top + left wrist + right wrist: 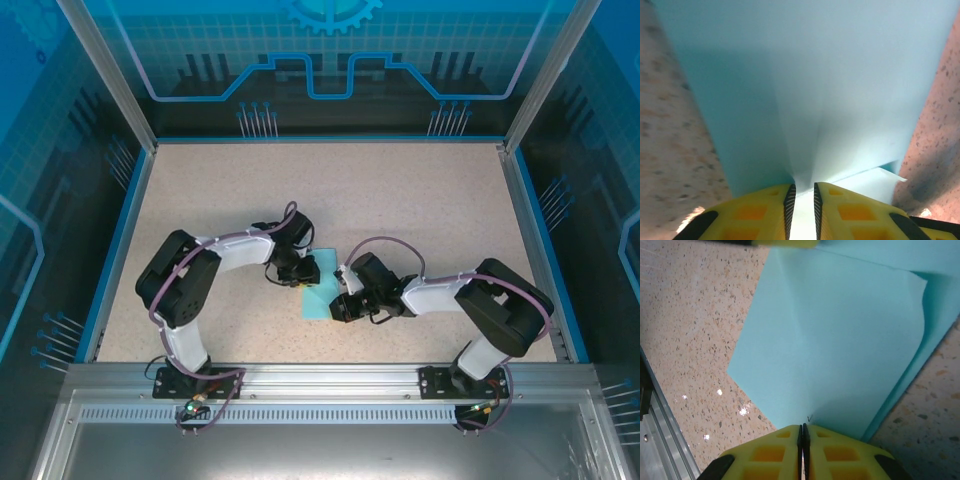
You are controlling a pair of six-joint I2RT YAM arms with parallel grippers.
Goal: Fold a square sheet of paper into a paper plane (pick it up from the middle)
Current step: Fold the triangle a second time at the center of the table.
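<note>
The light-blue sheet of paper (322, 293) lies partly folded on the speckled table between my two grippers. In the left wrist view the sheet of paper (830, 75) runs away from the jaws, with creases meeting at my left gripper (804, 187). Its yellow fingers stand a little apart with no paper pinched between them. In the right wrist view a folded-over layer of the sheet (840, 340) lies on a lower layer. My right gripper (803, 427) is shut on its near edge. From above, the left gripper (303, 272) is at the paper's left, the right gripper (342, 303) at its near right.
The beige speckled table (430, 200) is bounded by a blue rim (118, 230) and clear walls. An aluminium rail (320, 380) runs along the near edge, and part of the rail (660, 440) shows left of the right gripper. The left gripper's yellow finger (785, 242) reaches the left paper edge.
</note>
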